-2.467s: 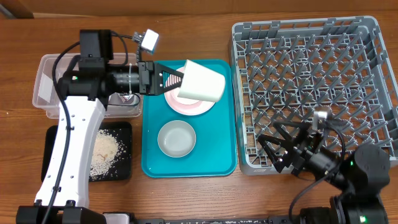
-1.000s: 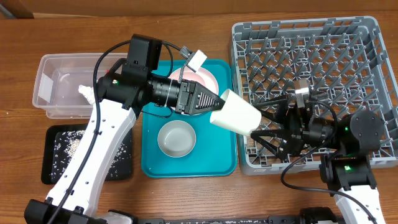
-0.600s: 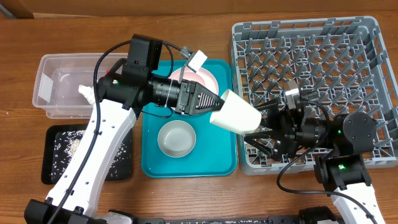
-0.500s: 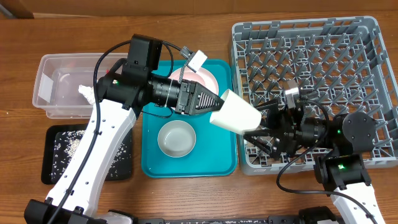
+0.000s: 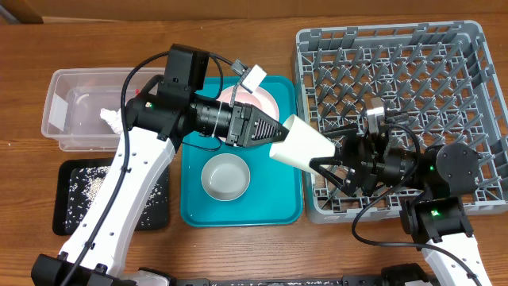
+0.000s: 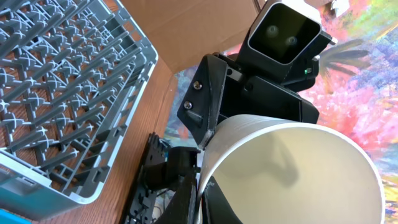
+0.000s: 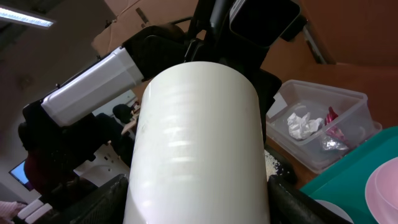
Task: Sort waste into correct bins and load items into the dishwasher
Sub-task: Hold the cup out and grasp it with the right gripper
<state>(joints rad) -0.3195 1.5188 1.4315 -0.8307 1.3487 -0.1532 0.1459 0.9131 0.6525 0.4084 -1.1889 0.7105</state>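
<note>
Wood-grain desk [image 5: 238,40], brown and a bit glossy. Biggest thing on it is the grey plastic dish rack [image 5: 381,33] on the right: square, open grid floor, rows of upright pegs. Next to it sits a smooth teal tray [image 5: 278,208] with rounded corners. Far left there's a clear rectangular tub [image 5: 59,131] with a white label, and in front of that a flat black tray [image 5: 71,214] sprinkled with pale rice-like grains.

On the teal tray, the pale pink plate [image 5: 262,99] is half hidden under the left arm, and the round white bowl [image 5: 225,175] sits upright nearer the front.

The white cup [image 5: 302,147] is smooth, matte and tapered. It's up in the air, tipped on its side over the tray's right edge, right by the rack. The left gripper [image 5: 274,141] has its jaws clamped on the rim, one finger inside the mouth. The right gripper [image 5: 329,163] has its jaws spread either side of the cup's closed end. Honestly can't tell from the right wrist view if the pads are actually pressing on it.

In the tub: a crumpled white tissue [image 7: 303,124] and a crinkly red-and-silver foil wrapper [image 7: 329,124].
</note>
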